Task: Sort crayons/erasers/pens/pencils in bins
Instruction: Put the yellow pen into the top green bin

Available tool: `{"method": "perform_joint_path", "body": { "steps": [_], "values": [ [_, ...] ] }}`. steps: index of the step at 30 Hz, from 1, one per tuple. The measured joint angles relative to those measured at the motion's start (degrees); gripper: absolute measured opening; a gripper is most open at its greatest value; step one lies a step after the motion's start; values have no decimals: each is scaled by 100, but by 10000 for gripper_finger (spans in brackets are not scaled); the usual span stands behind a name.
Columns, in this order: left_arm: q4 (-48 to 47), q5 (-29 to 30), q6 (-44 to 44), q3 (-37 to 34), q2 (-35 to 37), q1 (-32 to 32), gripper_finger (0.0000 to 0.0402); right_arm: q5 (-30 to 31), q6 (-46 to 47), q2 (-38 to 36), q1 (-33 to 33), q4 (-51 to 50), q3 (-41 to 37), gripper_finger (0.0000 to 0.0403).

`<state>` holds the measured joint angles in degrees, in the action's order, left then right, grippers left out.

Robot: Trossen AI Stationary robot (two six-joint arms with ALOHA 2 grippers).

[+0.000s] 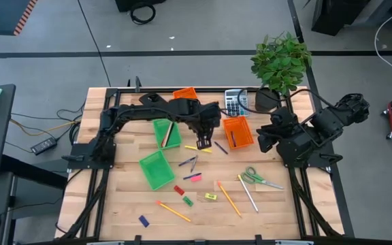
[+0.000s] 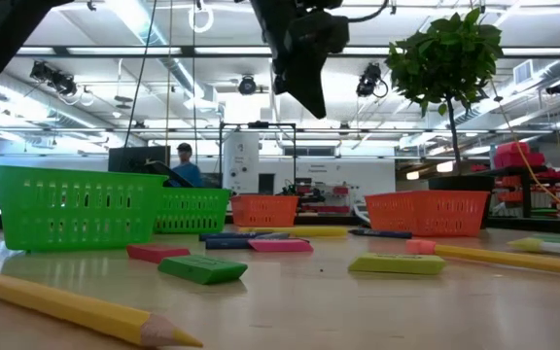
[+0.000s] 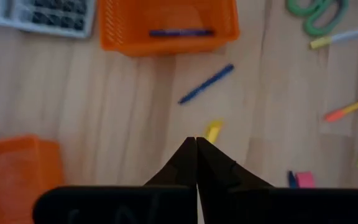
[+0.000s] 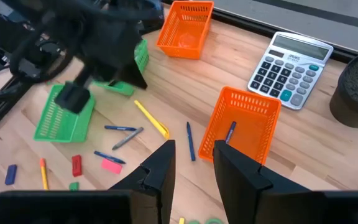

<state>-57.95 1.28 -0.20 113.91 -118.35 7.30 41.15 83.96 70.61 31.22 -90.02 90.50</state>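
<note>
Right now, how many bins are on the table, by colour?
Orange bins: 2
Green bins: 2
Total: 4

Two matte black jointed arms (image 1: 155,109), wedge-shaped dark fingers (image 3: 185,165)

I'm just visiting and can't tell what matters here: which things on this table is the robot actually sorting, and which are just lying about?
Part of the job:
- green bins
- orange bins
- pens
- pencils
- erasers
- left gripper, shut, above the table
- right gripper, open, waiting at the side

Just lying about:
- calculator
- scissors
- potted plant
</note>
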Motion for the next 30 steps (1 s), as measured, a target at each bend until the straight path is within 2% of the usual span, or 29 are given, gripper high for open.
{"method": "perform_joint_path", "body": {
  "steps": [4,9,15,20,23,26,30],
  "values": [
    [112,-73,155,4,112,111,10,37,-24,0,0,2,0,115],
    [236,-918,302,4,81,223,12,82,-146,2,2,0,0,115],
    [-162,-1058,1103,2,-39,215,50,150,-353,3,2,0,0,115],
    [-189,-1624,1185,0,-205,218,68,477,-164,4,-10,2,0,115],
    [-210,-1646,1291,0,-321,218,68,705,-95,5,-142,21,0,115],
    [-254,-1656,1405,4,-481,215,61,652,-35,5,-323,5,0,115],
    [-486,-1722,1758,4,-739,224,50,246,-66,5,-464,0,0,115]
  ]
}}
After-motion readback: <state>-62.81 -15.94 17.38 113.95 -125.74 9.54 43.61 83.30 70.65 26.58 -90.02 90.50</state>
